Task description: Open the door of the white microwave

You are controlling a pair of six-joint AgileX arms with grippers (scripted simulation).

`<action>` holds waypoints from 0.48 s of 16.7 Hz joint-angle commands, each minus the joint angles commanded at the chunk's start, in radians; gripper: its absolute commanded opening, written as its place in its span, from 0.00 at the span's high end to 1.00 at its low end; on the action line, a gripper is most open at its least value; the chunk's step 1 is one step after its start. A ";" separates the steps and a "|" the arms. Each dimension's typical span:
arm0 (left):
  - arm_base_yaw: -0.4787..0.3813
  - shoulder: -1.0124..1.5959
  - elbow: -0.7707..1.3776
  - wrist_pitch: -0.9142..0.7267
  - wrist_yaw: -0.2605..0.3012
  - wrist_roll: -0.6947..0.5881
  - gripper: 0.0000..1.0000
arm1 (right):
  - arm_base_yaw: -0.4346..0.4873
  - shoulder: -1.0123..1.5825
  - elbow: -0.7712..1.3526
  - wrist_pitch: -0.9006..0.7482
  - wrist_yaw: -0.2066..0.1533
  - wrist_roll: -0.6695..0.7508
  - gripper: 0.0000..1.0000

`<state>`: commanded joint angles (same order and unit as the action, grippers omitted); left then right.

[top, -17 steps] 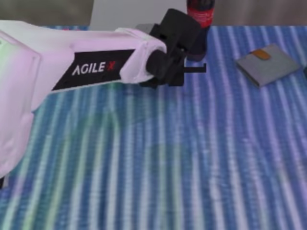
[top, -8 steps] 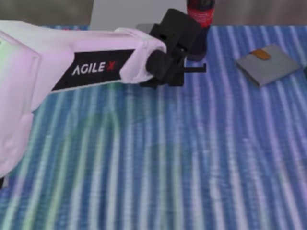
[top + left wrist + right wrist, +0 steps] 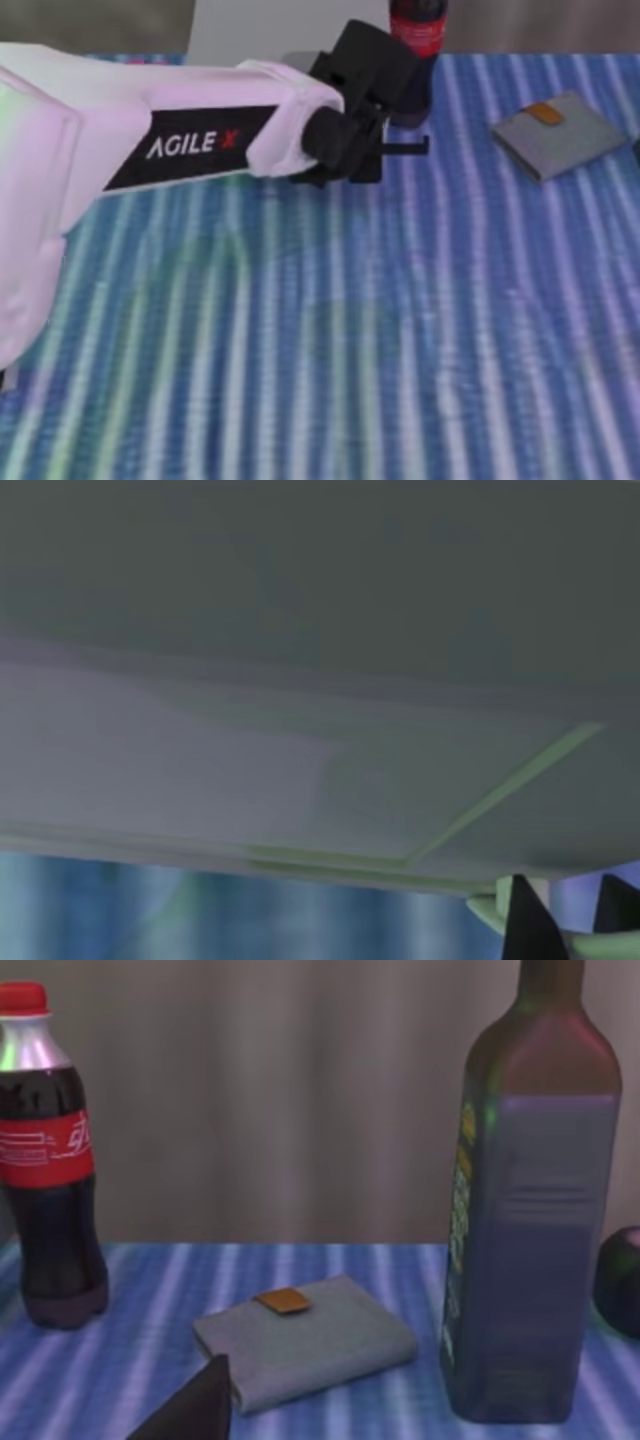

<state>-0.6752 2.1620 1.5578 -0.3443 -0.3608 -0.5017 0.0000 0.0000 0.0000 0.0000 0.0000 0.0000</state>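
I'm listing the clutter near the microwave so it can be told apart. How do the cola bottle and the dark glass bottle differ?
The cola bottle is round, with a red cap and a red label; the dark glass bottle is square-shouldered with flat sides and no red on it. In the right wrist view, the glass bottle looks larger, with its top cut off. The grey wallet lies between them. Both stand upright on the striped table.

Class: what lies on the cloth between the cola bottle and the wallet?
Nothing: between the cola bottle and the wallet, the top view shows only bare striped cloth.
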 joint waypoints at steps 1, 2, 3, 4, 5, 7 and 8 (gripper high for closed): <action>0.003 -0.011 -0.011 0.011 0.005 0.009 1.00 | 0.000 0.000 0.000 0.000 0.000 0.000 0.00; 0.005 -0.022 -0.022 0.022 0.011 0.018 1.00 | 0.000 0.000 0.000 0.000 0.000 0.000 0.00; 0.007 -0.030 -0.034 0.031 0.016 0.028 1.00 | 0.000 0.000 0.000 0.000 0.000 0.000 0.00; 0.008 -0.034 -0.046 0.035 0.020 0.036 1.00 | 0.000 0.000 0.000 0.000 0.000 0.000 0.00; 0.009 -0.036 -0.052 0.037 0.022 0.040 1.00 | 0.000 0.000 0.000 0.000 0.000 0.000 0.00; 0.009 -0.036 -0.053 0.037 0.022 0.040 1.00 | 0.000 0.000 0.000 0.000 0.000 0.000 0.00; 0.009 -0.036 -0.053 0.037 0.022 0.040 1.00 | 0.000 0.000 0.000 0.000 0.000 0.000 0.00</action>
<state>-0.6658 2.1264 1.5051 -0.3075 -0.3384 -0.4614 0.0000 0.0000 0.0000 0.0000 0.0000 0.0000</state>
